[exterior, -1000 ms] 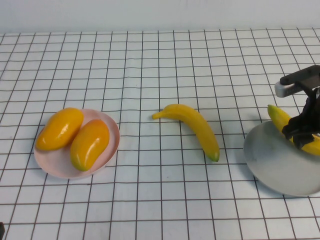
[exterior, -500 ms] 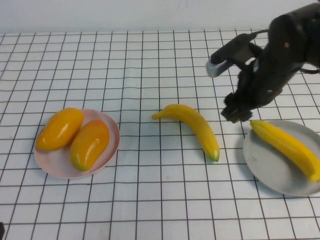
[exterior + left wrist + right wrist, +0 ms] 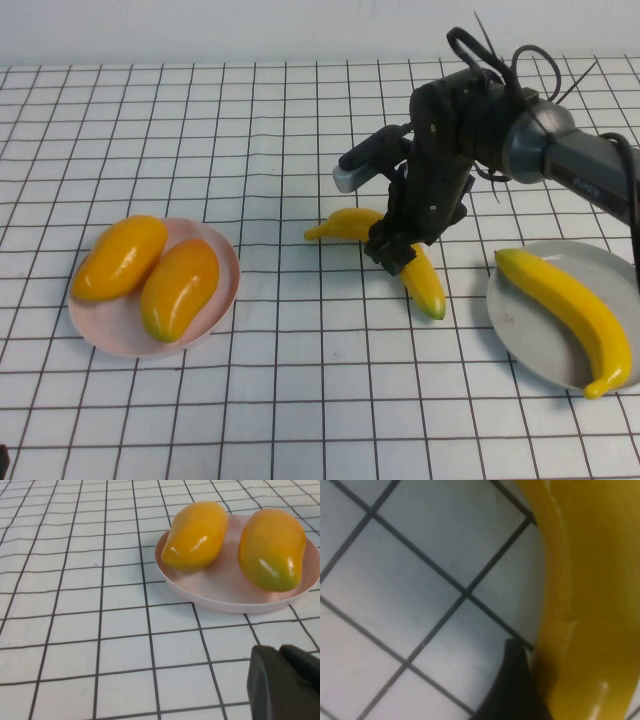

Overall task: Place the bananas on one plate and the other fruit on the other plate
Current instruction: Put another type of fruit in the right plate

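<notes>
Right fingers [image 3: 397, 255] spread over table banana [image 3: 425, 283]

Light is bright and even, shadows soft. Small glare sits on the mangoes [image 3: 195, 535]. The right wrist view is blurred, too close.

I count two bananas [image 3: 570, 305] [image 3: 425, 282], two mango-like fruits [image 3: 120, 257] [image 3: 180, 288] and two plates: one pale pink plate [image 3: 215, 310] and one pale grey plate [image 3: 525, 335]. I see my two grippers: left gripper [image 3: 287, 685], right gripper [image 3: 395, 250].
</notes>
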Controlling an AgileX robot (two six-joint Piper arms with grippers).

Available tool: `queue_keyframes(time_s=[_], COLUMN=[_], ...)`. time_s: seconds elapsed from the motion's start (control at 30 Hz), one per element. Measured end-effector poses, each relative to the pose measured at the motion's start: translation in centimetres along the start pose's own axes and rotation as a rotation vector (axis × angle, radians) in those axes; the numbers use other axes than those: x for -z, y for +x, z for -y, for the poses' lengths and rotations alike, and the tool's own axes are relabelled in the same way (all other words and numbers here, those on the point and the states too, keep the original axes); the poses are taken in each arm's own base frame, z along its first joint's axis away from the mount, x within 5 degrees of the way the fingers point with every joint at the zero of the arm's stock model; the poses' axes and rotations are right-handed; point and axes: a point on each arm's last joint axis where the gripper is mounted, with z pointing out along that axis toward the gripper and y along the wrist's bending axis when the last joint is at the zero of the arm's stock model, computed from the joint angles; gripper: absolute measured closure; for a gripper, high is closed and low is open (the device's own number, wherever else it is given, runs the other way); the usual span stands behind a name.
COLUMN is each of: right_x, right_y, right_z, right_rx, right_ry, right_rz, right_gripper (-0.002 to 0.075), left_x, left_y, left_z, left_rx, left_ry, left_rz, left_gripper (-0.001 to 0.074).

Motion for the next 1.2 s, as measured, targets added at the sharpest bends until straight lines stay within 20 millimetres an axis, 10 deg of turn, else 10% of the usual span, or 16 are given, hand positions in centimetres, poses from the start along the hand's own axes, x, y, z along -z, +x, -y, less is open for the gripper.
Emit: queue_keyframes(time_s=[0.17,0.37,0.57,0.83,1.2], right_x=[0.0,6.5,11.2,11.0,5.3], right_y=[-0.6,-0.3,7.3,17.9,18.1], right_z=[0.1,0.8,4.6,8.0,8.4], right_rx=[-0.057,-0.092,-0.278,-0.510,-0.476], right_ry=[-0.007,0.046,0.121,0.175,0.166], right_rz=[-0.030,0.045,-0.026,-0.062,-0.061], right_gripper=[0.0426,0.0414,0.0414,0.0414,0.0392], left_x=[0.0,0.0,0.0,0.0,0.0], left_y=[0.0,0.0,0.0,0.0,0.0], left_z=[0.0,0.0,0.0,0.0,0.0], left_rx=[0.000,0.000,0.000,0.000,0.000], left_ry=[0.000,0.000,0.000,0.000,0.000], left_rz=[0.000,0.000,0.000,0.000,0.000], left_gripper=[0.0738,0.0738,0.0738,0.0738,0.0738])
